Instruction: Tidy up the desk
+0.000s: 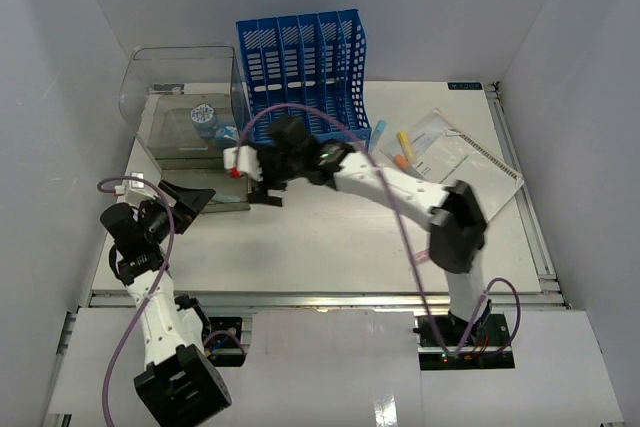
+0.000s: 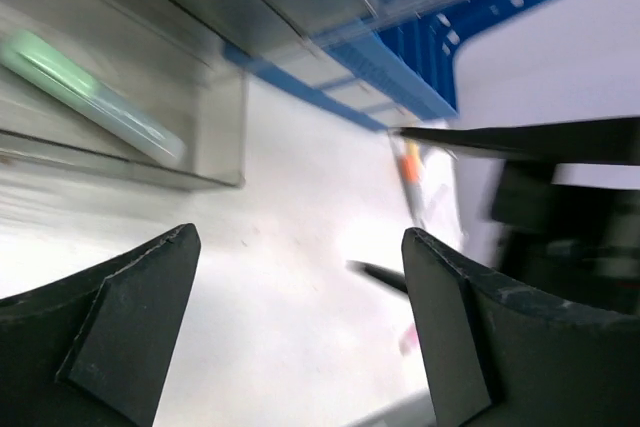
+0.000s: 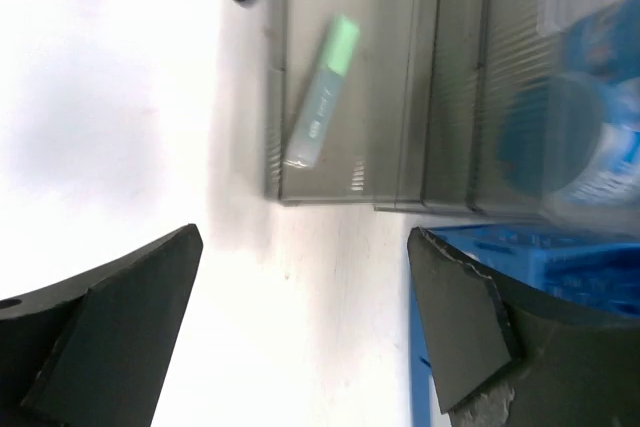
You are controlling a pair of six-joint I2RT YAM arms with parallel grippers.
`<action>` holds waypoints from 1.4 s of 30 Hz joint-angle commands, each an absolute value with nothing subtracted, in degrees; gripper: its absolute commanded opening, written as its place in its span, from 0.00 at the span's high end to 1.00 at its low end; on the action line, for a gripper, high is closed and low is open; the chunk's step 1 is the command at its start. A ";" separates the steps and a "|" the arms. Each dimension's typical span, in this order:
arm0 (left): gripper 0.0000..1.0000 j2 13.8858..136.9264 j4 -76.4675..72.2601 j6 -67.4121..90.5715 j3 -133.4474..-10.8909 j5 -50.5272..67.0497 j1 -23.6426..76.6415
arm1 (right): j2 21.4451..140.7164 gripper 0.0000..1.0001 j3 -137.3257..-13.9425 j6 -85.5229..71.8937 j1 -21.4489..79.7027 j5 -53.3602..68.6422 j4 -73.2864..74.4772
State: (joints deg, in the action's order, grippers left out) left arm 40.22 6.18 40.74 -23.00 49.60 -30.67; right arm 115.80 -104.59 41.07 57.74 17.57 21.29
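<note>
The desk (image 1: pixel 330 237) is a large white tabletop with metal rail edges. My left gripper (image 1: pixel 198 203) is open and empty, well above the desk in front of the clear plastic box (image 1: pixel 185 122). In the left wrist view its jaws (image 2: pixel 300 237) stand wide apart over bare white surface. My right gripper (image 1: pixel 262 191) is open and empty beside the box's front right corner, and its jaws (image 3: pixel 305 235) also frame bare desk. A green highlighter (image 3: pixel 322 107) lies inside the box; it also shows in the left wrist view (image 2: pixel 90 97).
A blue slotted file rack (image 1: pixel 305 62) stands at the back, next to the box. A blue tape roll (image 1: pixel 205 117) lies in the box. Blue (image 1: pixel 378 131), yellow (image 1: pixel 404 137) and orange (image 1: pixel 400 159) markers lie beside papers (image 1: pixel 465 157) at the right.
</note>
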 commanded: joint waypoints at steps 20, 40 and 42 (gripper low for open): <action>0.07 88.97 12.83 49.91 -65.13 -1.07 48.76 | 62.05 0.01 -42.80 24.11 -14.92 47.86 24.77; 0.13 128.48 23.00 38.84 -111.08 10.49 49.66 | 52.62 0.05 -42.72 70.17 -16.70 57.59 42.90; 0.11 123.42 17.01 33.34 -101.57 16.55 49.75 | 51.06 0.07 -43.47 73.06 -16.71 53.35 42.75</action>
